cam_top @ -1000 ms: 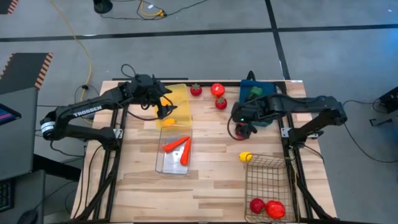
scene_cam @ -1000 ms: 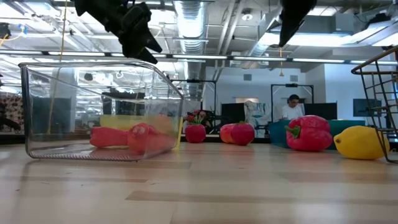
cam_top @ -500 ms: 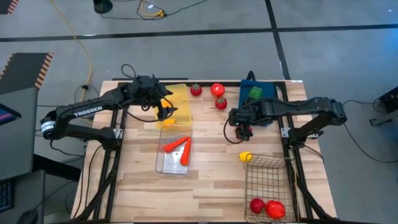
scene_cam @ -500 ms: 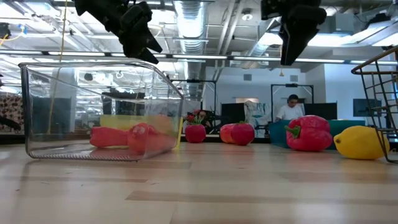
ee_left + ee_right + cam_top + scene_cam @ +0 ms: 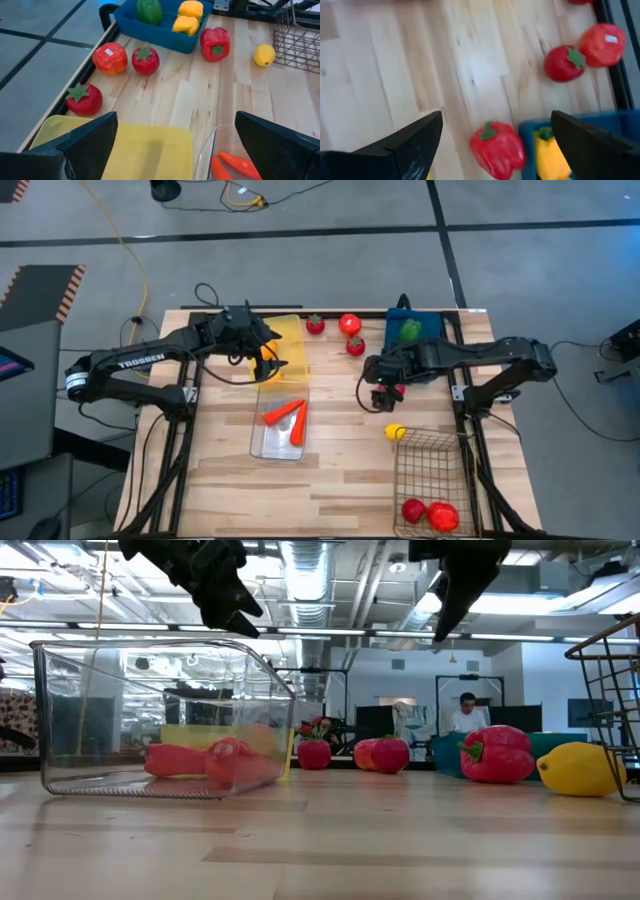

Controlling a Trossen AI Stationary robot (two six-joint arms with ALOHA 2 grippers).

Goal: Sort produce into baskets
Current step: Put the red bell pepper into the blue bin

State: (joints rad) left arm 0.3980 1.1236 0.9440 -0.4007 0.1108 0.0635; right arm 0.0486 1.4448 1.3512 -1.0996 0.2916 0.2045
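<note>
Overhead, the right gripper (image 5: pixel 381 393) hangs wide open and empty above the red bell pepper (image 5: pixel 392 390), which lies on the table (image 5: pixel 340 460) just beside the dark blue bin (image 5: pixel 397 330). The left gripper (image 5: pixel 268 358), likewise spread wide and holding nothing, hovers over the yellow bin (image 5: pixel 290 340). Two carrots (image 5: pixel 288 416) lie in the clear bin (image 5: pixel 278 450); a lemon (image 5: pixel 396 432) sits against the wire basket (image 5: pixel 430 480).
</note>
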